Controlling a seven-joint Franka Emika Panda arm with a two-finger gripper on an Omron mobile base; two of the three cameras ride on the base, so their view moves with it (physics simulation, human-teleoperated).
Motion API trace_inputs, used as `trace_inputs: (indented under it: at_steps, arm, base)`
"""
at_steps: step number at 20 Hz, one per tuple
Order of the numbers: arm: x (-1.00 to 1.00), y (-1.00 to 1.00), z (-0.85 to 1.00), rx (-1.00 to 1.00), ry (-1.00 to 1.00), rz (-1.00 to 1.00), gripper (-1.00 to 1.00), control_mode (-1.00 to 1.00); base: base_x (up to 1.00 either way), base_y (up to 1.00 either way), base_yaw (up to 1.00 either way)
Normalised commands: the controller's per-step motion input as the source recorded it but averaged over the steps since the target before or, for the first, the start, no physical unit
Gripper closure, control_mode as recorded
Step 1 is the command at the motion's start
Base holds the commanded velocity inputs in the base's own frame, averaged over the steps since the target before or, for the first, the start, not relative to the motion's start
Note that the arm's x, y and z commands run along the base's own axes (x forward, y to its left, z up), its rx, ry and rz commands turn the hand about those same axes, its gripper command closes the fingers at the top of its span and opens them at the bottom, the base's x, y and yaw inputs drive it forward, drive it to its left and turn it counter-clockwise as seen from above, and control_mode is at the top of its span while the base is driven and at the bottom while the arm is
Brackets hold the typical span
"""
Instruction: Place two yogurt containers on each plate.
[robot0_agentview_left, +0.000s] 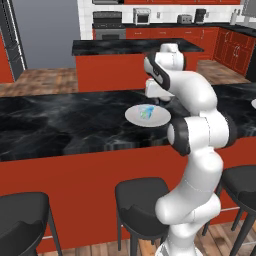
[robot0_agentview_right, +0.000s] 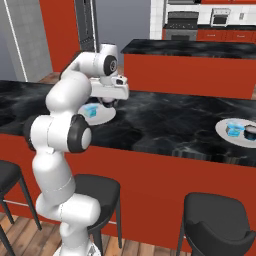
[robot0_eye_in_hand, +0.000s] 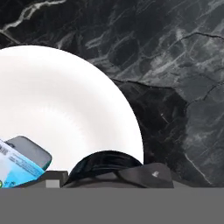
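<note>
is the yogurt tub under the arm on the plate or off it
On it. The yogurt tub rests inside the rim of the plate on the black counter, and the hand view shows it lying on the white surface.

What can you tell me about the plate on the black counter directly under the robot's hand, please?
The plate is a flat, shallow, plain white-grey round disc with a smooth, unmarked surface. It lies level on the black marbled counter, beneath the robot's hand. One light blue yogurt container rests on it, near the middle in the left base view; a dark rounded object is held in the gripper above its rim in the hand view. The rest of its surface is bare.
</note>
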Motion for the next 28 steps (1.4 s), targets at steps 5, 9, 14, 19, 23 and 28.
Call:
trace_inputs:
  at_steps: [5, 9, 14, 19, 23, 28]
  arm:
    - [-0.32, 0.0, -0.3, 0.0, 0.07, 0.09, 1.0, -1.0]
    - [-0.36, 0.0, -0.1, 0.0, 0.01, 0.11, 1.0, -1.0]
    - [-0.14, 0.0, -0.22, 0.0, 0.05, 0.1, 1.0, -1.0]
    - [0.0, 0.0, -0.2, 0.0, 0.0, 0.14, 1.0, -1.0]
    - [0.01, 0.0, -0.02, 0.0, 0.0, 0.14, 1.0, -1.0]
    - [0.0, 0.04, 0.0, 0.0, 0.0, 0.08, -1.0, -1.0]
  base:
    - [0.0, 0.0, 0.0]
    - [0.0, 0.0, 0.0]
    - [0.0, 0.0, 0.0]
    - [0.0, 0.0, 0.0]
    - [0.0, 0.0, 0.0]
    - [0.0, 0.0, 0.0]
